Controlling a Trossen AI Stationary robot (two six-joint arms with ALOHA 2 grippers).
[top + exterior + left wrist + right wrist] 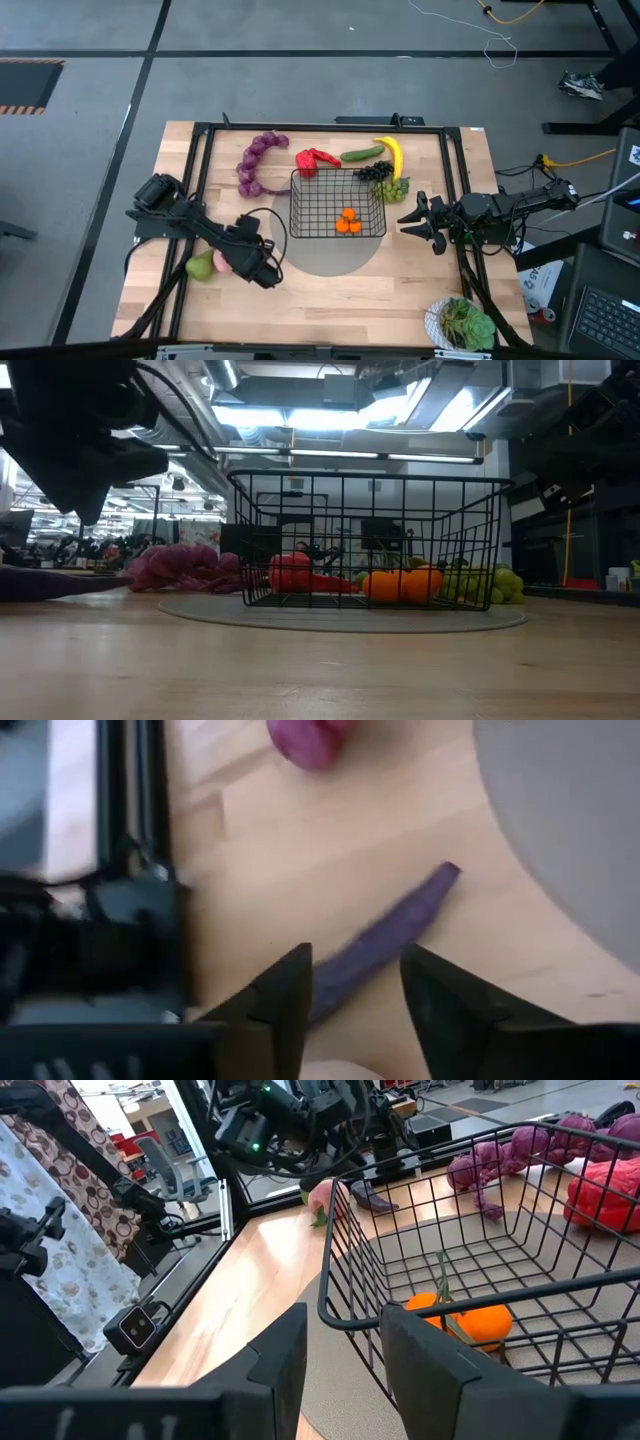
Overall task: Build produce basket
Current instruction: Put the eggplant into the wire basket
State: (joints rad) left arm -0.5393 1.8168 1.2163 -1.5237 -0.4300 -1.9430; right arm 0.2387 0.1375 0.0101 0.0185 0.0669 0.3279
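Basket (337, 205) of black wire sits at the middle of the frame on a grey round mat (330, 258) on the bench (340, 300), with oranges (347, 222) inside. Behind it lie purple grapes (255, 162), a red pepper (317, 159), a cucumber (362, 153) and a banana (391, 155). The left hand (266, 275), lower left, is spread over an eggplant (375, 945), beside a pear (199, 266) and peach (221, 262). The right hand (418, 222) waits right of the basket, fingers parted and empty.

I see the oranges (347, 222) in the basket (300, 205) at centre frame, other produce (368, 154) lined up just above it.
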